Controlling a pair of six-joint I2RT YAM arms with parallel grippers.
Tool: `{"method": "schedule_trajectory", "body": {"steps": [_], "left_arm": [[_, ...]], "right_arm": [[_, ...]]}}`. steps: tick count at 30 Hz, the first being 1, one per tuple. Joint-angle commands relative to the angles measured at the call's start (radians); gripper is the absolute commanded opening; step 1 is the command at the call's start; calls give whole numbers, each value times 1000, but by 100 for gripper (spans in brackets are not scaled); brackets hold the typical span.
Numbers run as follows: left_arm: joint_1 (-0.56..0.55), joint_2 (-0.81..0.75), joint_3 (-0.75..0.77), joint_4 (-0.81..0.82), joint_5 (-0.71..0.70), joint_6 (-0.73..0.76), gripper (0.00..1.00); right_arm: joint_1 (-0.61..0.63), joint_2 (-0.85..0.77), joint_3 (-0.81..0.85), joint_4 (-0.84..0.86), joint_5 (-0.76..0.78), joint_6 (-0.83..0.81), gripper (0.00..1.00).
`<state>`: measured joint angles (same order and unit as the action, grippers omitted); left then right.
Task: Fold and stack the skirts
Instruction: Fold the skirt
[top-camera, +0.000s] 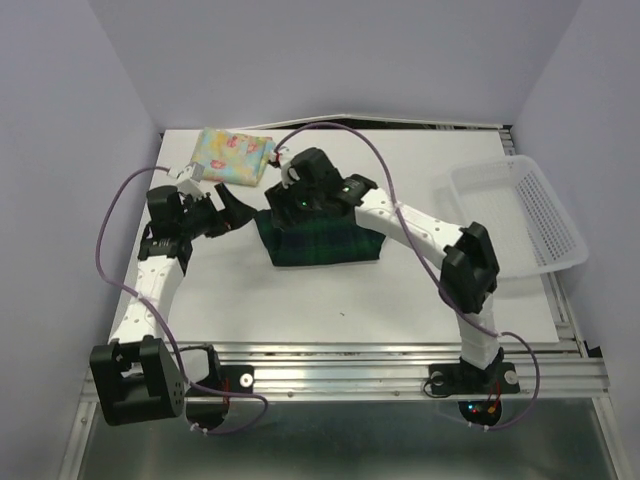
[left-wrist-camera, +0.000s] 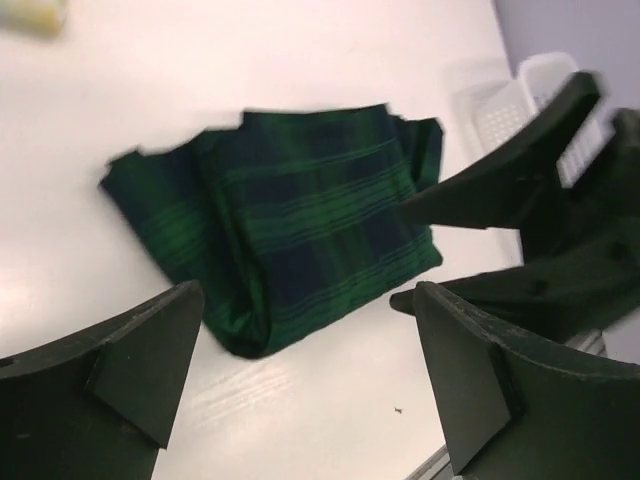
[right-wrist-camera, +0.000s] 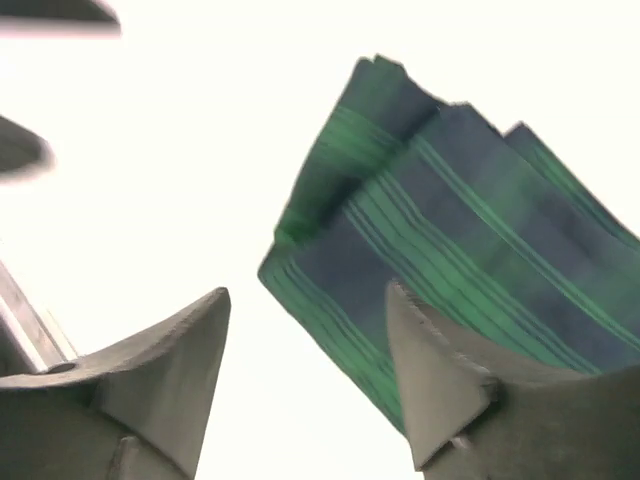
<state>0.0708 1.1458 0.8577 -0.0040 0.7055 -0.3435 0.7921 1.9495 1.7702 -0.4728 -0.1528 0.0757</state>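
Observation:
The green-and-navy plaid skirt lies folded into a thick pad in the middle of the white table. It also lies in the middle of the left wrist view and shows in the right wrist view. The pale yellow floral skirt lies folded at the back left, apart from it. My left gripper hovers open just left of the plaid skirt, holding nothing. Above the plaid skirt's left edge, my right gripper is open and holds nothing.
A white mesh basket sits at the table's right edge, partly overhanging it. The right arm's dark fingers cross the right of the left wrist view. The table's metal front rail runs by the arm bases.

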Motion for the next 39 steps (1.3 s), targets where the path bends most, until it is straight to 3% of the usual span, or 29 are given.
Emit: {"method": "schedule_trajectory", "body": {"steps": [1, 3, 6, 7, 12, 17, 30, 39], "left_arm": [[82, -82, -126, -5, -89, -132, 99], [99, -92, -128, -5, -106, -143, 98], [136, -87, -99, -28, -156, -144, 98], [145, -80, -89, -40, -173, -146, 98], [236, -34, -69, -62, -195, -152, 98], [241, -23, -112, -65, -224, -161, 98], [284, 0, -124, -64, -265, -176, 98], [285, 12, -123, -79, -282, -187, 98]], "right_arm": [[48, 150, 190, -72, 257, 93, 74], [74, 193, 263, -72, 292, 87, 92], [108, 275, 317, -64, 382, 70, 97], [119, 311, 330, -61, 397, 64, 96], [130, 388, 374, -20, 365, 42, 73], [151, 420, 384, 34, 360, 9, 63], [211, 399, 373, 138, 464, -57, 66], [211, 512, 442, 105, 464, -47, 65]]}}
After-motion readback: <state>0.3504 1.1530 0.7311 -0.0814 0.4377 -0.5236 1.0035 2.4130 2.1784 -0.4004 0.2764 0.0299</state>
